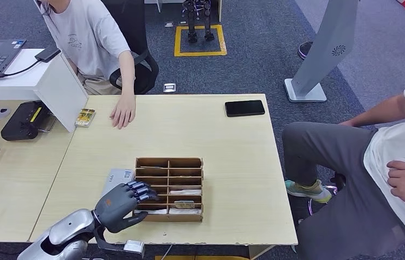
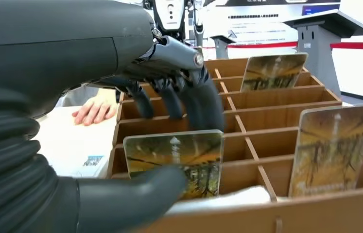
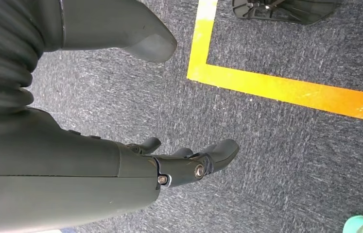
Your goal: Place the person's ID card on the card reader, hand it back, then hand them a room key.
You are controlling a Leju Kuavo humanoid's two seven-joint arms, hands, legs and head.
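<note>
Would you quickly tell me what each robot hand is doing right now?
Left robot hand: closing on a room key card in the wooden organizer.
Right robot hand: open, holding nothing.

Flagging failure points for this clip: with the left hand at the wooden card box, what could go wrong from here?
The left hand is closing on a landscape-printed room key card still standing in the brown wooden divided box; it could catch on a divider and slip. The light box might lift or slide with the pull. Two neighbouring cards could be knocked over.
</note>
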